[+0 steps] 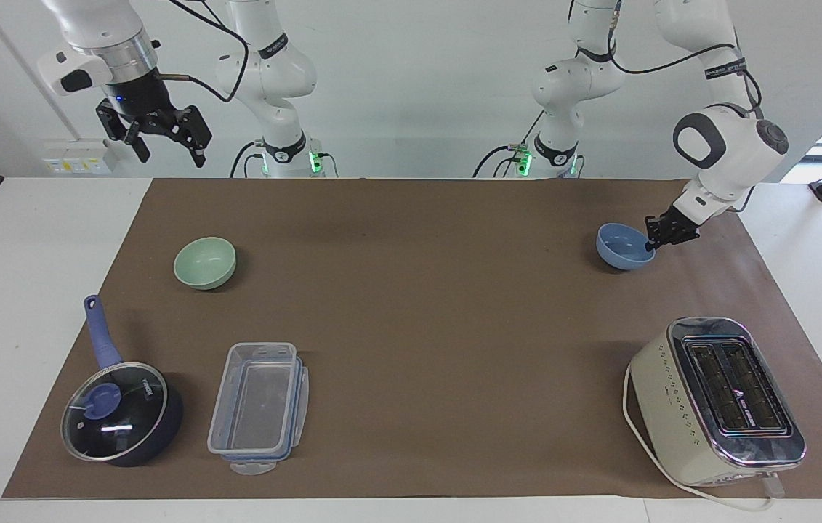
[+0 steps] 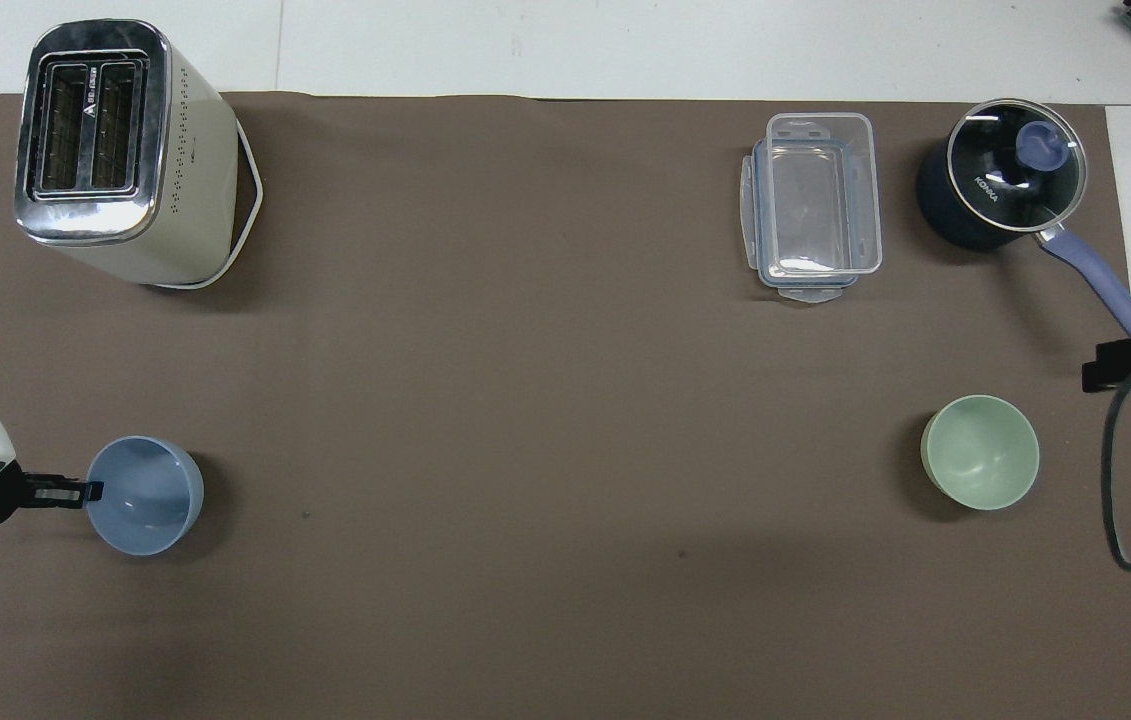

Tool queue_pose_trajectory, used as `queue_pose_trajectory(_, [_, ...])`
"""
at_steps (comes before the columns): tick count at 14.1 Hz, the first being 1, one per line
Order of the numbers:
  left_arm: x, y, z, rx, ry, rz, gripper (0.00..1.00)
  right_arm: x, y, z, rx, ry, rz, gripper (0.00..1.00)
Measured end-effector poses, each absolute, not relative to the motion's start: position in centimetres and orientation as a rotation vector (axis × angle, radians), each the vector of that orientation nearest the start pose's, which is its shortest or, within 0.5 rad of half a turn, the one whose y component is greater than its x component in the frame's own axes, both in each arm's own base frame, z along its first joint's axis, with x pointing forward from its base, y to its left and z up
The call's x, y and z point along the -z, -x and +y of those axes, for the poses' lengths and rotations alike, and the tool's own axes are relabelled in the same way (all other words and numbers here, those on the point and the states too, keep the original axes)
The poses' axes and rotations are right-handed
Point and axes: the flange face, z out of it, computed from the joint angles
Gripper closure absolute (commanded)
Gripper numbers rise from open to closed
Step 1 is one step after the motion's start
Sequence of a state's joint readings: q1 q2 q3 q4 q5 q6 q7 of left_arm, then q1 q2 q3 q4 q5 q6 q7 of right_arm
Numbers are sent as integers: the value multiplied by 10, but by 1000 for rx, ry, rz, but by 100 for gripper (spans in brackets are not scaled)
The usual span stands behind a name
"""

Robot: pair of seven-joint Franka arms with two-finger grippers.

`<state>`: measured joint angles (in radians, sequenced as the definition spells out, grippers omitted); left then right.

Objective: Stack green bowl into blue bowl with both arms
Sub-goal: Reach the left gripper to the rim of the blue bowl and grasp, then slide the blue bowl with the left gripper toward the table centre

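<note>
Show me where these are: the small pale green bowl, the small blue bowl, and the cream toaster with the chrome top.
small pale green bowl [image 1: 204, 262], facing view, on its inside hollow.
small blue bowl [image 1: 623, 245], facing view, on its inside hollow.
cream toaster with chrome top [image 2: 95, 130], overhead view, on the chrome top between its slots.
</note>
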<state>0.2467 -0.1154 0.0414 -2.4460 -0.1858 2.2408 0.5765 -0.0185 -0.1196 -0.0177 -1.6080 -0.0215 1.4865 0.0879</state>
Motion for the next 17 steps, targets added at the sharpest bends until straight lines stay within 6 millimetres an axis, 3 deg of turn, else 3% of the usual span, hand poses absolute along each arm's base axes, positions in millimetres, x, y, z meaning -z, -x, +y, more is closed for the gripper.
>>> queue_pose_trajectory(3, [-344,-447,116,-14,3289,318,100,-663,-507,-21,-2,3155,199,0])
queue_pose_trajectory(6, [-370,-458,78,53,3265,390,100,-663,-507,-21,-2,3155,199,0])
queue_pose_trajectory(10, [-404,-458,-24,100,3239,484,100,-663,-507,-21,-2,3155,199,0])
queue_pose_trajectory(17, [-404,-436,-166,84,3257,335,100,-663,-507,-21,-2,3155,199,0])
